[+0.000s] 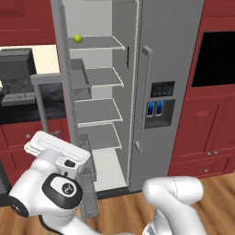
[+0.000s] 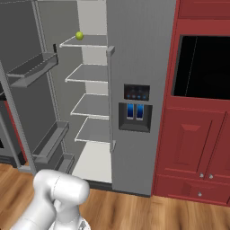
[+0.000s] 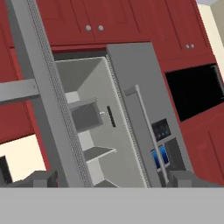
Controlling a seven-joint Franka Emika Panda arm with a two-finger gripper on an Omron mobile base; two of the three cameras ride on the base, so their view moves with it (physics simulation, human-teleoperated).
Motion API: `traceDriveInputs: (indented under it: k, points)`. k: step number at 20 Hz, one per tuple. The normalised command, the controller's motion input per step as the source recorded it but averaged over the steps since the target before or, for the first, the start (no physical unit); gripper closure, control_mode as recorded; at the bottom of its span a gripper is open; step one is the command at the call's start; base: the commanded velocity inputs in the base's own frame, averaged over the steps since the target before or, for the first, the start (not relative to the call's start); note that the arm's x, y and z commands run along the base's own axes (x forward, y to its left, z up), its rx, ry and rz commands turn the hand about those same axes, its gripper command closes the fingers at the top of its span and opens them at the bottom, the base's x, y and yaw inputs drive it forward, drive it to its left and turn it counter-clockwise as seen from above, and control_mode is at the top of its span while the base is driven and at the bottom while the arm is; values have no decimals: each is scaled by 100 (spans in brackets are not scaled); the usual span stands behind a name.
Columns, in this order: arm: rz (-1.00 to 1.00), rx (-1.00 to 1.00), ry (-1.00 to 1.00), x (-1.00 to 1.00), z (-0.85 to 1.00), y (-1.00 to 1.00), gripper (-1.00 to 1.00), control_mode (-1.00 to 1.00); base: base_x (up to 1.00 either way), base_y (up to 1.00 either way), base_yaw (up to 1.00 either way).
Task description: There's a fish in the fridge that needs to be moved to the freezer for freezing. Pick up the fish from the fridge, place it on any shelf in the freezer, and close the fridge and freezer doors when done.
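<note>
Two tall grey doors are framing the scene: the fridge door is standing swung wide, its bins facing inward, while the freezer door with the blue-lit dispenser panel is sitting shut. Between them the fridge is showing its broad grey shelves, and a small yellow-green ball is resting at the left end of the top one.

Where the fish is lying cannot be told. The open stretches of shelf are looking bare, so it is probably sitting in a corner that the door edge is covering, or it is too small to make out. The freezer's inside is staying hidden behind its closed door.

Judging from the task, the fish is going to be light, thin and slippery, with spiky fins that could snag or bend. Pinching across the thickest part of the body, away from the tail, is looking safest.

The gripper is hanging outside the fridge with its jaws spread wide apart, holding nothing.
</note>
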Motion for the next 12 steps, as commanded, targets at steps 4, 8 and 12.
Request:
traceDriveInputs:
  k: [4,8,12]
  points:
    - [-8,-6,0,46,-13,25,-100,-100,0,0,0]
    - [-7,-8,1,35,-19,36,-100,-100,0,0,0]
    - [-8,-2,6,24,-49,29,-100,-100,0,0,0]
